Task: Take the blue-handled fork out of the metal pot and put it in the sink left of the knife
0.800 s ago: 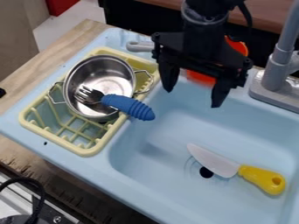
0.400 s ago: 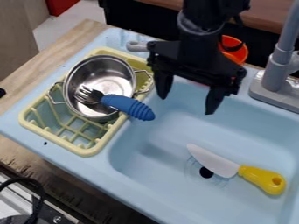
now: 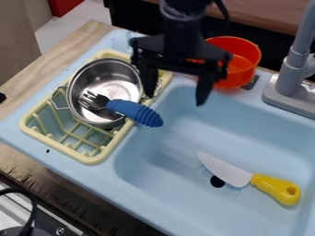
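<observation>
Arm (image 3: pixel 181 27) cut off at top edge; gripper (image 3: pixel 175 94) slightly blurred, hiding part of pot (image 3: pixel 92 80) rim & rack (image 3: pixel 92 159), upper ctr. Faucet (image 3: pixel 295 60) cut off, upper R. Cable (image 3: pixel 31 207) cut off, lower L.

The gripper (image 3: pixel 175 97) is hanging open up-right of the pot (image 3: pixel 106 90), with nothing between its fingers. The fork (image 3: pixel 130 110) is lying in the pot, its handle poking over the rim. The rack (image 3: pixel 92 158) is holding the pot. The knife (image 3: pixel 249 178) is resting in the sink (image 3: pixel 178 184), down-right of the pot. The bowl (image 3: pixel 237 60) is sitting to the pot's right, beyond the gripper.
</observation>
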